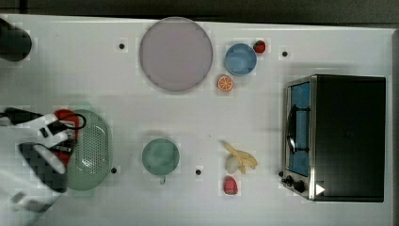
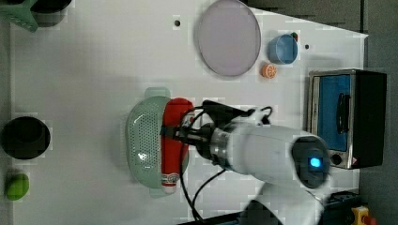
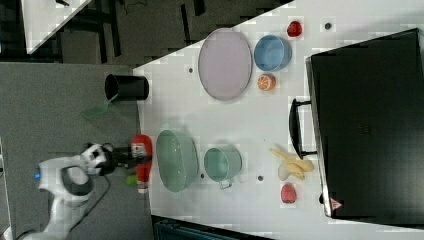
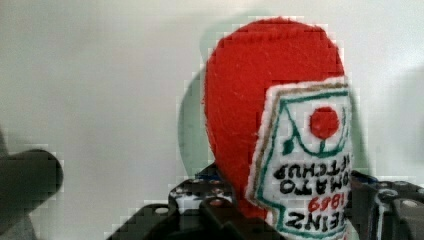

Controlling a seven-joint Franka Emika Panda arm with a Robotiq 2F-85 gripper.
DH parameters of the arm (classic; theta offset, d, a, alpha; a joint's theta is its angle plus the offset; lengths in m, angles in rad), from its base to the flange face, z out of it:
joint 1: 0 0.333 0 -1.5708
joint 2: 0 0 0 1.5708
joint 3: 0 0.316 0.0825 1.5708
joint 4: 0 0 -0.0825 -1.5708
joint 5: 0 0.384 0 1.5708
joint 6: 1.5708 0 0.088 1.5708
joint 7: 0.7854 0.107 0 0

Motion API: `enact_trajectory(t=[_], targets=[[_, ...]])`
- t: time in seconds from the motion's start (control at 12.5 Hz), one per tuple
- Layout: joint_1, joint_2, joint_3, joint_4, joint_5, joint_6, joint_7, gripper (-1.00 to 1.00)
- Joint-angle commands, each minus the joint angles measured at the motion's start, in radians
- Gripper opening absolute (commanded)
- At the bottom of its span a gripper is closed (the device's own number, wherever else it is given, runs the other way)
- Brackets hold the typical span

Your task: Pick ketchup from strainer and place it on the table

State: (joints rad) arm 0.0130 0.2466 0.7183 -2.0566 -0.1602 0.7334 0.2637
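Ketchup (image 2: 172,140): red bottle, lengthwise, clamped in the gripper (image 2: 180,132) at the left view's centre, raised beside the strainer (image 2: 143,140). Table (image 2: 94,70): bare white surface adjoining. Risk: soft body may slip or tilt on release, toppling against the strainer rim.

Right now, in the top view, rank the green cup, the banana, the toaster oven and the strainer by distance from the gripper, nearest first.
From the gripper, which holds the ketchup at the top view's left:
1. Strainer, right beside it.
2. Green cup, mid-table, past the strainer.
3. Banana, further toward the top view's right.
4. Toaster oven, at the top view's far right edge.
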Motion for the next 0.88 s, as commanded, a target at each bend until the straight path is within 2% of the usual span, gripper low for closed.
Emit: enact_trajectory(t=[0.08, 0.32, 0.56, 0.88], targets=[[-0.092, -0.050, -0.063, 0.112, 0.039, -0.149, -0.165, 0.19], [-0.154, -0.055, -0.158, 0.218, 0.039, -0.333, -0.338, 0.19], [-0.201, -0.055, -0.286, 0.243, 0.039, -0.346, -0.498, 0.19], [-0.229, -0.055, -0.450, 0.241, 0.039, -0.333, -0.699, 0.19]])
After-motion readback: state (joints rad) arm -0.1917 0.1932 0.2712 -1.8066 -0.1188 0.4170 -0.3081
